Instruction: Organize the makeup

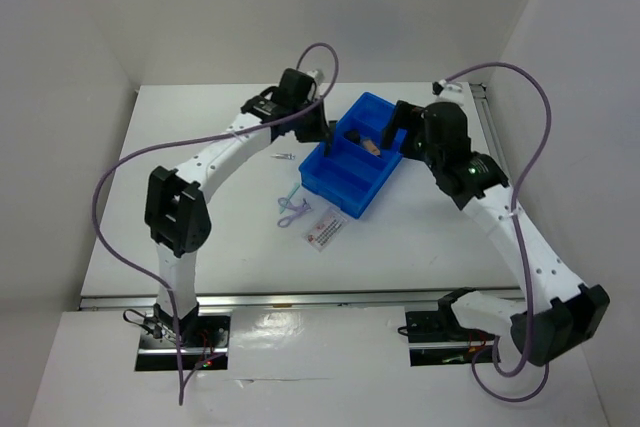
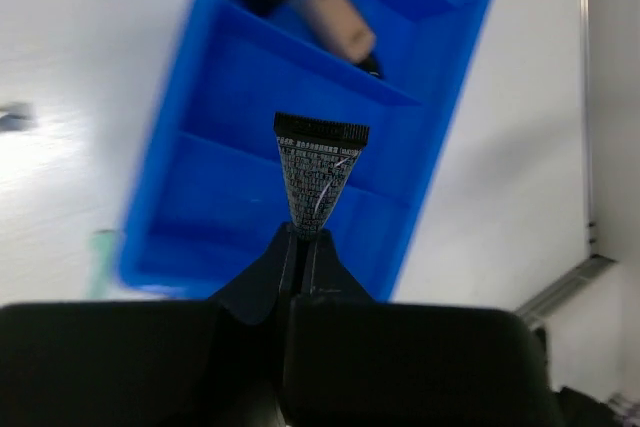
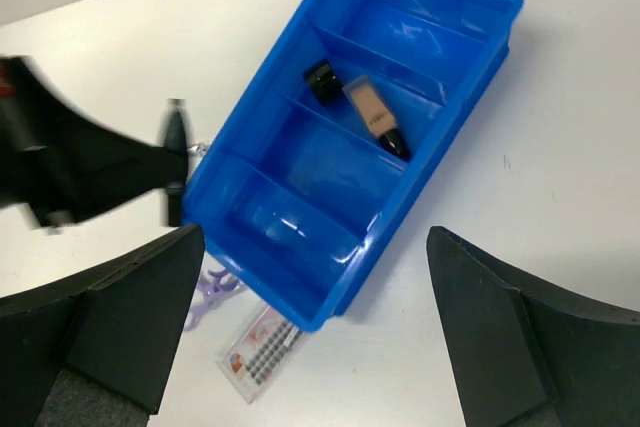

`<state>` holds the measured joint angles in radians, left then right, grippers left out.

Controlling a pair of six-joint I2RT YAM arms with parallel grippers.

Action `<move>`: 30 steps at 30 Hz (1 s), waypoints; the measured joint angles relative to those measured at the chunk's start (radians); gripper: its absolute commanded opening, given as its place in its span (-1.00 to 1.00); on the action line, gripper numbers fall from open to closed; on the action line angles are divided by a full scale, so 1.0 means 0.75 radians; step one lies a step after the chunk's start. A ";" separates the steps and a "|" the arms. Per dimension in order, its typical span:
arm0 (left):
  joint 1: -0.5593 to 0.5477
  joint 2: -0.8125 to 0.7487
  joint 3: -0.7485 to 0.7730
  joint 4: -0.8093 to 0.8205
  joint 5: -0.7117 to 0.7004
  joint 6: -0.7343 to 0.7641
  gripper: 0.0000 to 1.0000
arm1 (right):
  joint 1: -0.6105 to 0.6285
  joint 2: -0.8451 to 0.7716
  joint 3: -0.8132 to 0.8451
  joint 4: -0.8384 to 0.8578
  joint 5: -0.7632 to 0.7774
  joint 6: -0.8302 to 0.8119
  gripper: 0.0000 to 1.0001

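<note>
While the left gripper (image 2: 302,247) is clamped shut on a small black tube (image 2: 320,172) over the blue tray (image 3: 430,147), the right gripper (image 3: 315,322) hangs wide open, holding nothing; tan foundation bottle (image 3: 372,115) lies in one compartment; lilac looped tool (image 1: 290,209) and white packet (image 1: 325,230) sit on the table (image 1: 430,237) just beside the tray.

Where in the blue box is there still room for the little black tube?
Three sections of the blue tray are bare: the end one beyond the tan-and-black bottle, and the two on its other side, nearer the black tube in the left gripper. The bottle's section is crowded.
</note>
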<state>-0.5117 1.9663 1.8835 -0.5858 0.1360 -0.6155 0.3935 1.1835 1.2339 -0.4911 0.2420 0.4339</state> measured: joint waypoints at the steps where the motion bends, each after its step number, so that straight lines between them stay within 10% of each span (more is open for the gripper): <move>1: -0.036 0.022 -0.001 0.028 0.001 -0.036 -1.00 | 0.000 -0.050 -0.035 -0.012 0.014 0.020 1.00; 17: -0.249 0.396 0.096 0.307 -0.156 -0.411 -0.92 | -0.014 -0.318 -0.111 -0.128 0.156 0.125 1.00; 21: -0.262 0.398 0.111 0.357 -0.204 -0.410 -0.62 | -0.014 -0.319 -0.111 -0.146 0.154 0.125 1.00; 26: -0.262 0.423 0.140 0.387 -0.219 -0.392 0.25 | -0.014 -0.319 -0.111 -0.156 0.151 0.125 1.00; 30: -0.260 0.428 0.131 0.384 -0.221 -0.358 0.48 | -0.014 -0.318 -0.111 -0.160 0.151 0.125 1.00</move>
<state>-0.7071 2.2875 1.9820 -0.2977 -0.0299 -0.8841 0.3832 0.9447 1.1503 -0.6113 0.3553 0.5274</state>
